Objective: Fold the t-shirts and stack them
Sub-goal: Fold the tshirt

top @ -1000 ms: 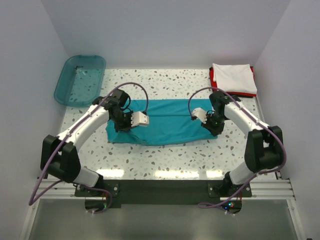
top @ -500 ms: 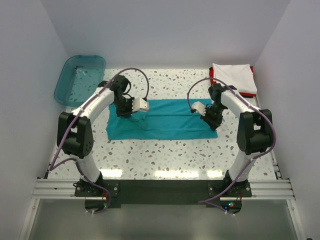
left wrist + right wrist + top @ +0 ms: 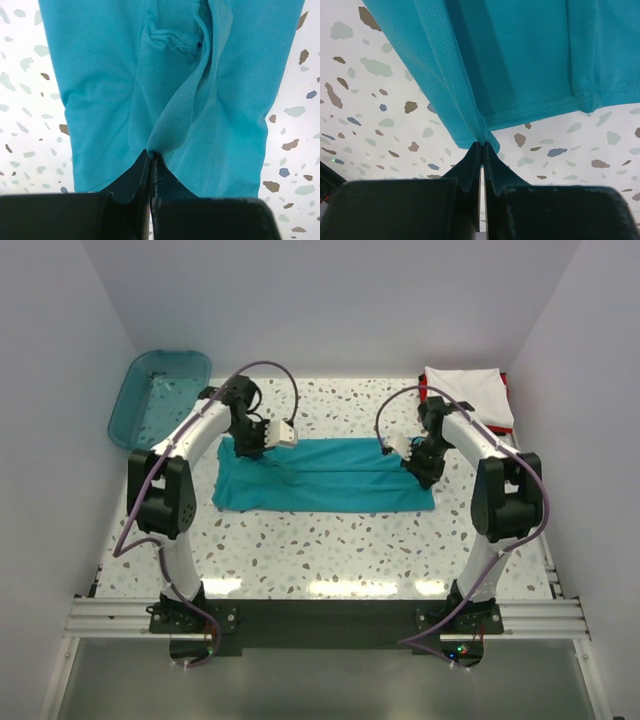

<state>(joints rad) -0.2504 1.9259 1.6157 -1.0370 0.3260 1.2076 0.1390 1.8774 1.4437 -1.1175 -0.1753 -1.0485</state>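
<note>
Mid-fold on soft teal-blue cloth t-shirt (image 3: 330, 480): left gripper (image 3: 151, 159) & right gripper (image 3: 482, 146) each pinched tight on its cloth; next prob. lay flat, let go w/o bunching.

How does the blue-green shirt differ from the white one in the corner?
The teal t-shirt lies stretched long across the table; the white t-shirt is folded into a compact rectangle. The left gripper and right gripper each pinch the teal one's edge; the white one is untouched, resting on the red t-shirt. Both are plain cloth.
</note>
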